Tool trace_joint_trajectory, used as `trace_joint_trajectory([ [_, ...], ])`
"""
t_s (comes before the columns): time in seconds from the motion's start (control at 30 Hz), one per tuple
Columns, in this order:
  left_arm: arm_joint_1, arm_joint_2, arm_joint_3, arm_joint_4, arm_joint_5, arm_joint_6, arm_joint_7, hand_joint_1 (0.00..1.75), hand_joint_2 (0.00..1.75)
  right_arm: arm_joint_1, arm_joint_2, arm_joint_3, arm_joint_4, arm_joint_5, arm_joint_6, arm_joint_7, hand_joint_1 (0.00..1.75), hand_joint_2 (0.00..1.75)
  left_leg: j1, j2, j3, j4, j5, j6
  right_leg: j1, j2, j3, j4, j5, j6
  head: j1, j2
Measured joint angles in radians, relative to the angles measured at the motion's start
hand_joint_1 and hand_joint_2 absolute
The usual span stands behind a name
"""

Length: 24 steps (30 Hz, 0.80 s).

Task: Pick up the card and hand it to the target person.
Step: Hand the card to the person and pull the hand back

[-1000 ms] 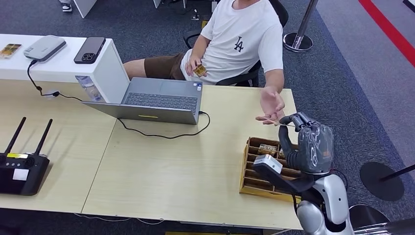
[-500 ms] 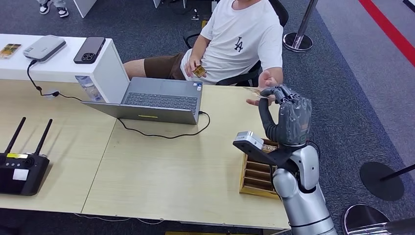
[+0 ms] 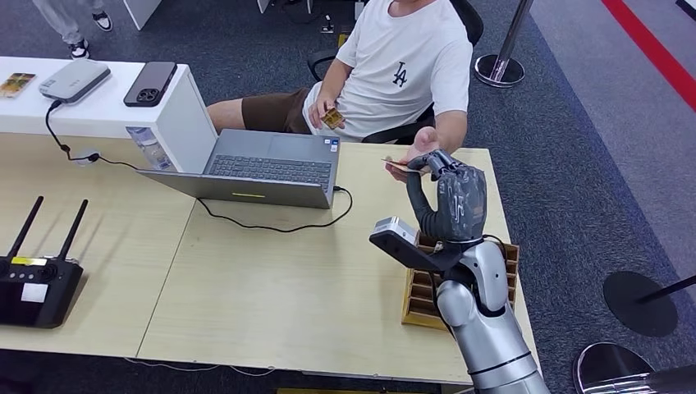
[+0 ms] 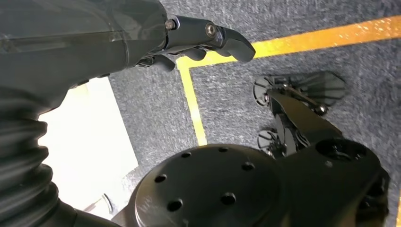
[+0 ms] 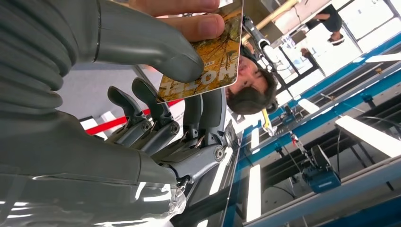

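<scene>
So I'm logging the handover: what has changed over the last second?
The right hand, pinching the card, swung up and toward the laptop side, and the person's hand moved along with it, now fingers on the card. The card holder, laptop and router stayed put.

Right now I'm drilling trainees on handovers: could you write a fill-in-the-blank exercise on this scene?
1. The right hand holds up a ____.
2. The person's hand touches the card from the far side of the ____.
3. An open ____ sits on the table.

Missing words: card; table; laptop
</scene>
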Motion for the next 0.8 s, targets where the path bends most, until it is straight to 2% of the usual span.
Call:
trace_joint_trajectory([
  [0.1, 0.001, 0.003, -0.005, 0.002, -0.005, -0.006, -0.006, 0.0, 1.75, -0.005, -0.005, 0.0, 0.005, -0.002, -0.003, -0.001, 1.54, 1.75, 0.0, 0.001, 0.0, 0.0, 0.0, 0.0, 0.0, 0.0, 0.0, 0.0, 0.0, 0.0, 0.0, 0.0],
  [0.23, 0.001, 0.004, -0.016, 0.006, -0.011, -0.016, -0.014, 0.0, 1.75, -0.005, -0.01, -0.002, 0.005, -0.008, -0.009, -0.004, 0.21, 1.75, 0.0, 0.0, 0.0, 0.0, 0.0, 0.0, 0.0, 0.0, 0.0, 0.0, 0.0, 0.0, 0.0, 0.0],
  [0.6, 0.002, 0.004, -0.013, 0.005, -0.005, -0.018, -0.029, 0.0, 1.75, -0.006, -0.012, -0.001, 0.006, -0.011, -0.01, -0.005, 0.21, 1.75, 0.0, 0.0, 0.0, 0.0, 0.0, 0.0, 0.0, 0.0, 0.0, 0.0, 0.0, 0.0, 0.0, 0.0],
  [0.73, 0.001, 0.006, -0.009, 0.007, 0.001, -0.008, 0.0, 0.0, 0.0, -0.014, -0.015, 0.005, 0.014, -0.018, -0.013, -0.009, 0.2, 1.75, 0.0, 0.001, 0.0, 0.0, 0.0, 0.0, 0.0, 0.001, 0.0, 0.0, 0.0, -0.001, 0.0, 0.0],
  [0.8, 0.002, 0.008, -0.009, 0.008, 0.002, -0.01, 0.0, 0.0, 0.0, -0.02, -0.016, 0.007, 0.021, -0.022, -0.014, -0.011, 0.18, 1.75, 0.0, 0.001, 0.0, 0.0, 0.0, 0.0, 0.0, 0.001, 0.0, 0.0, 0.0, 0.0, 0.0, 0.0],
])
